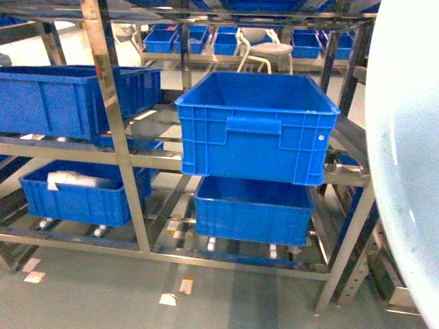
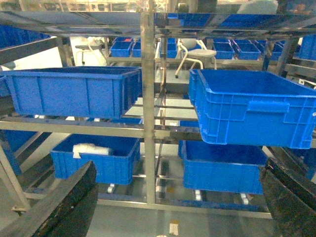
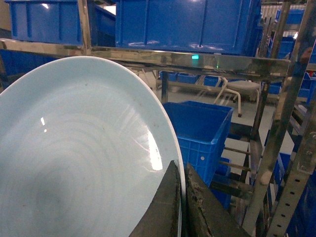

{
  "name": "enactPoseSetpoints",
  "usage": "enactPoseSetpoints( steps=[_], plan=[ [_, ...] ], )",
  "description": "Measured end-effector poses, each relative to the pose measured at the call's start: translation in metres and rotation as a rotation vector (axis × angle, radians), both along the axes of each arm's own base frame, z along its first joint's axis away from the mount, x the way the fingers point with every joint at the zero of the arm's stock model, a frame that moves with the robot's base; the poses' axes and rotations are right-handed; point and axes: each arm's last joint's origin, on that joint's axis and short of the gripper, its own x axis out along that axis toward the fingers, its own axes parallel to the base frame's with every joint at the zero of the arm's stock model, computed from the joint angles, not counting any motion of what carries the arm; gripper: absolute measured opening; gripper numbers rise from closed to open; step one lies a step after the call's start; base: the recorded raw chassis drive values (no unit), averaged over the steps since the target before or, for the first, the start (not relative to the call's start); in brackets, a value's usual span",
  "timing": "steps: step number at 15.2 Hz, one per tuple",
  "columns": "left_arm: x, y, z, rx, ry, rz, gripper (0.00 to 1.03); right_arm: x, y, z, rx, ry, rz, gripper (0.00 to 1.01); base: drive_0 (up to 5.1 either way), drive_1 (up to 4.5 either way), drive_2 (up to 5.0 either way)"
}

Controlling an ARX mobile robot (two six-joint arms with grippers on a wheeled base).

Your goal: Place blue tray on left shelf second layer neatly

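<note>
Blue tray (image 3: 74, 163) pinched at its rim by right fingers (image 3: 180, 197), left fingers (image 2: 64, 207) wide and empty; left shelf second layer (image 1: 62, 145) sits at 10 o'clock, so the right arm must cross.

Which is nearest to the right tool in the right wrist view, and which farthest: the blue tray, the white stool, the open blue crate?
1. Blue tray: gripped at its rim by the right tool, left.
2. Open blue crate: just behind, middle.
3. White stool: far background, right.

Steel rack (image 1: 113, 130): second layer (image 1: 62, 145) carries two dark-blue crates (image 1: 255, 123), lower tier two more (image 1: 252, 209), the left one (image 1: 82, 192) holding a white bundle (image 1: 75, 181). Paper scraps (image 1: 168, 299) on floor (image 1: 103, 295).
</note>
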Motion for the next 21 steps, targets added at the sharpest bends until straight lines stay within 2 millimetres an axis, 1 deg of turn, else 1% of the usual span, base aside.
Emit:
enactPoseSetpoints(
  steps=[11,21],
  plan=[
    [0.0,-0.0001,-0.0001,0.0,0.001,0.0,0.98,-0.0008,0.0001,0.0006,0.0,-0.005,0.002,0.02,-1.6,-1.6,-1.6],
    [0.0,-0.0001,0.0001,0.0,-0.002,0.0,0.98,-0.0008,0.0001,0.0011,0.0,-0.01,0.001,0.02,0.0,4.32,-4.3]
  ],
)
